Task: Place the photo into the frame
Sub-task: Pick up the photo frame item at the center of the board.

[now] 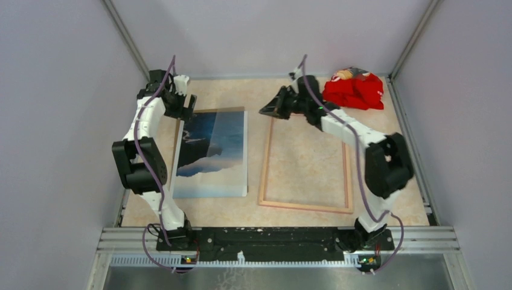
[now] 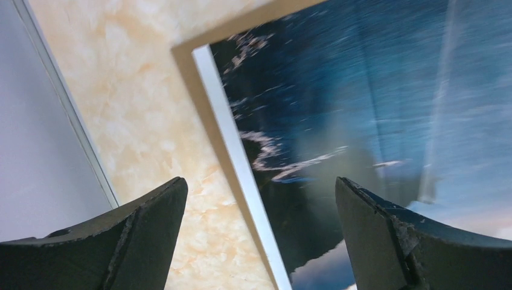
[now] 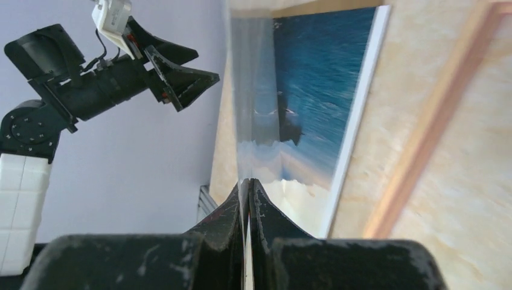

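Blue photo's (image 2: 362,90) edge lies beneath left gripper (image 2: 259,193).

The photo (image 1: 211,154) lies face up at 9 o'clock on the worktop (image 1: 241,208), long sides running from 6 to 12 o'clock. It shows blue sea, dark mountains and pale haze, with a thin white margin. It rests on a brown board (image 2: 253,23), which shows along its 12 and 9 o'clock edges. The frame (image 1: 305,207) lies flat at 3 o'clock, just beside the photo but not touching it. It is a thin, pale wood-toned rectangle with a pinkish cast, slightly askew, and the worktop shows through its opening.
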